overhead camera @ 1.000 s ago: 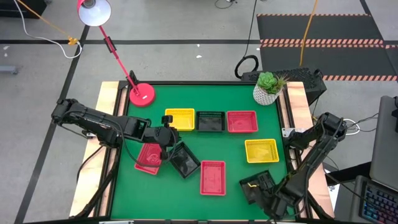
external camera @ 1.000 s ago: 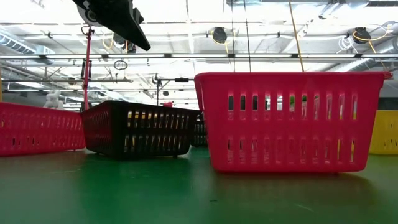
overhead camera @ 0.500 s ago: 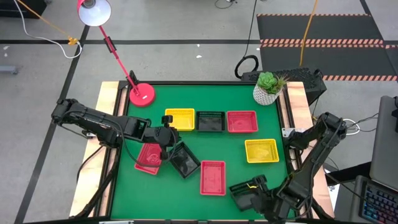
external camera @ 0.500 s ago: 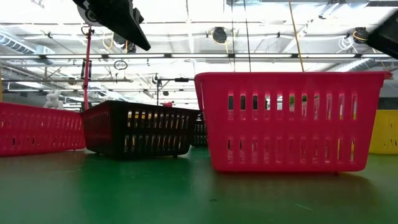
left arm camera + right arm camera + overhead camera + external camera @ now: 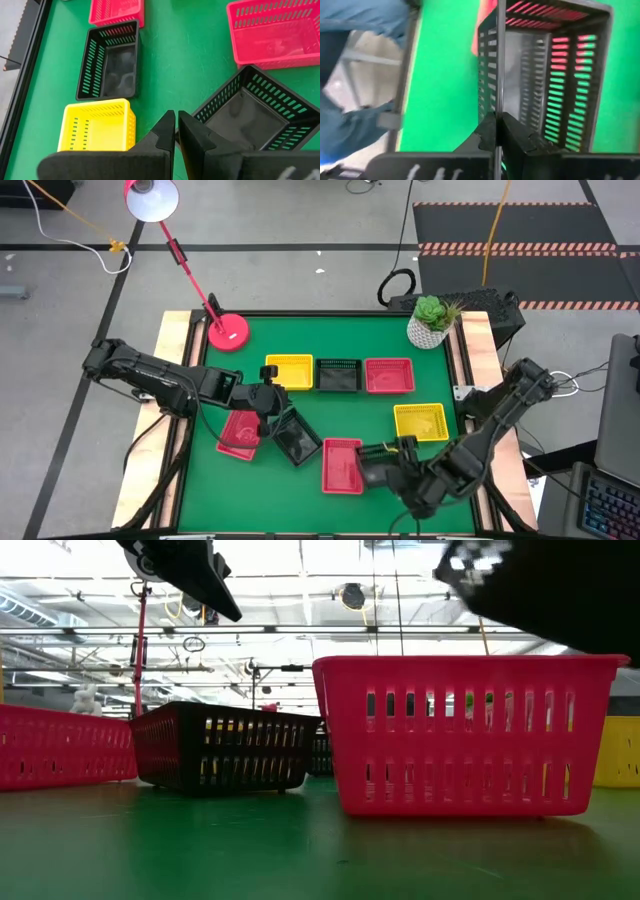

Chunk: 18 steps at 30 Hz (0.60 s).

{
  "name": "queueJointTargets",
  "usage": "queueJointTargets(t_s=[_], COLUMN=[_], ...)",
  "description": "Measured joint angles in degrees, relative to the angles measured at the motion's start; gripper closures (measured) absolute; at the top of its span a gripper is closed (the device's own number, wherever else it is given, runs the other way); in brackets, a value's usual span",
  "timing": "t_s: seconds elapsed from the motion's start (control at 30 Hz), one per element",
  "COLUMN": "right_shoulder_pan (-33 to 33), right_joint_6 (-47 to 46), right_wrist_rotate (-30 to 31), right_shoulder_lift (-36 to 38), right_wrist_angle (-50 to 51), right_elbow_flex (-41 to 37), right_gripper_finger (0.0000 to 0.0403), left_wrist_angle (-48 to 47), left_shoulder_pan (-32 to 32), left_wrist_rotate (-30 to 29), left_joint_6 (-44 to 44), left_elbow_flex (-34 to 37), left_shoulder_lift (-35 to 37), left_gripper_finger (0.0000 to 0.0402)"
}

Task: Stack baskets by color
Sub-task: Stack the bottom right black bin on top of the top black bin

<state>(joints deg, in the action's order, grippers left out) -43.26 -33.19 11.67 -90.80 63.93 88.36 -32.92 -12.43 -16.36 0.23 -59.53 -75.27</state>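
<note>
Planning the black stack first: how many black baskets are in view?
3: a middle black basket in the back row; a skewed black basket left of centre; a held black basket in the right gripper. Others could be nested unseen.

Seen from above, there are three red baskets (image 5: pixel 389 375) (image 5: pixel 342 465) (image 5: pixel 240 434), three black baskets (image 5: pixel 339 375) (image 5: pixel 297 437) (image 5: pixel 375 472) and two yellow baskets (image 5: pixel 289 371) (image 5: pixel 420 421). There is one red lamp (image 5: pixel 228 332) at the upper left and one plant pot (image 5: pixel 430 325) at the upper right. Two robot arms (image 5: pixel 150 377) (image 5: pixel 505 410) reach in, one from each side.
</note>
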Motion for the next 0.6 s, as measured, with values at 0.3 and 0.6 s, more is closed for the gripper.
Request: queueJointTargets(t_s=[0.3,0.6], right_shoulder_pan=[7.4,14.7], right_joint_6=[8.2,15.1], right_wrist_rotate=[4.8,4.8], right_shoulder_lift=[0.0,0.0], right_wrist_angle=[5.9,9.4], right_elbow_flex=[6.3,12.5], right_gripper_finger=[0.0401,0.0401], left_wrist_angle=[-0.4,-1.1], left_shoulder_pan=[0.0,0.0], left_wrist_rotate=[0.0,0.0], left_joint_6=[0.0,-1.4], left_elbow_flex=[0.0,0.0], left_shoulder_lift=[0.0,0.0], left_gripper_finger=[0.0376,0.0376])
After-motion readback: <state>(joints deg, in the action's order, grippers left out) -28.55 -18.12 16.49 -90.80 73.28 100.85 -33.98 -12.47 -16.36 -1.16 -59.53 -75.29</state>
